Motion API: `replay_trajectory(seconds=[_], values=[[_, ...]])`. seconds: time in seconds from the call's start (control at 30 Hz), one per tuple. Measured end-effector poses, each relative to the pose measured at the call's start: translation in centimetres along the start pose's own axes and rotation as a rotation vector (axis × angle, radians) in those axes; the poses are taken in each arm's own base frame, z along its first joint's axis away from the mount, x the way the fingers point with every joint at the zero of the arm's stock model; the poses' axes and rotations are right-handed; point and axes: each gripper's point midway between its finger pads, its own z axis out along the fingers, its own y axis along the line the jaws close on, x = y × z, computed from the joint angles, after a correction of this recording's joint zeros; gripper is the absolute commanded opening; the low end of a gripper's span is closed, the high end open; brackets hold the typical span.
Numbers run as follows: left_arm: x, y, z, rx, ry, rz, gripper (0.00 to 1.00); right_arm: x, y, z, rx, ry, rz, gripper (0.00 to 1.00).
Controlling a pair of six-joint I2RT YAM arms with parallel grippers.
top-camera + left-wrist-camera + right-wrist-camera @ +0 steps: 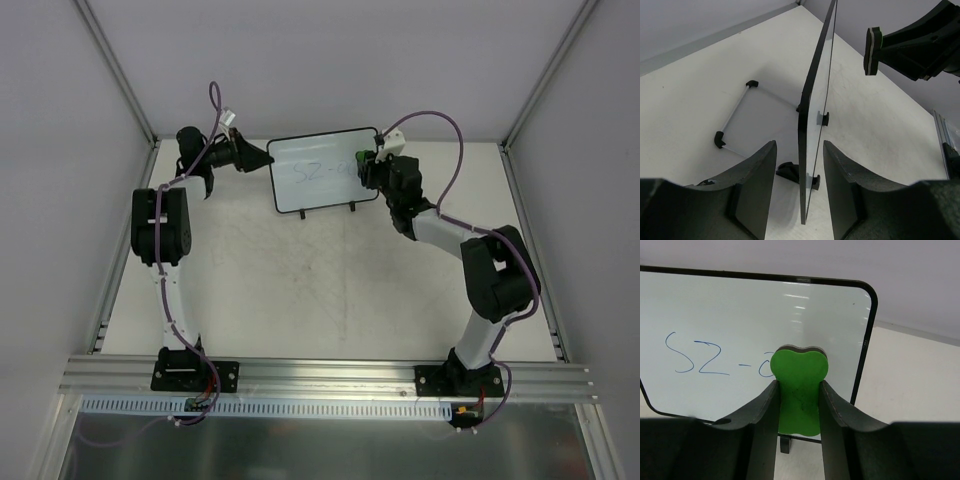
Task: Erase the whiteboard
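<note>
The scene is viewed from above and behind the arm bases by the top external camera, which is tilted down over the tabletop (330, 290) from well back. The left wrist camera is held very near the whiteboard (806, 135), sighted along its edge between the fingers of the left gripper (799, 150). The right wrist camera is pointed squarely at the board's written face at close range, past the right gripper (799, 387) and its green eraser (799, 400). The whiteboard is shared by all three views; the eraser is also caught in the left wrist view's upper right.
</note>
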Motion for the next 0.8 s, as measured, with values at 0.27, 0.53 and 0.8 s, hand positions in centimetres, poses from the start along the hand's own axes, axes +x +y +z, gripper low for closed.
replay_trajectory(seconds=[0.27, 0.53, 0.8], values=[[1.5, 0.4, 0.7, 0.045, 0.024, -0.031, 0.09, 1.2, -0.1, 0.3, 0.004, 0.023, -0.001, 0.00], [1.4, 0.0, 0.9, 0.102, 0.026, -0.010, 0.00, 2.2, -0.4, 0.6, 0.016, 0.041, -0.008, 0.00], [1.6, 0.0, 0.9, 0.123, 0.009, -0.010, 0.00, 2.8, -1.3, 0.7, 0.062, 0.052, -0.037, 0.00]])
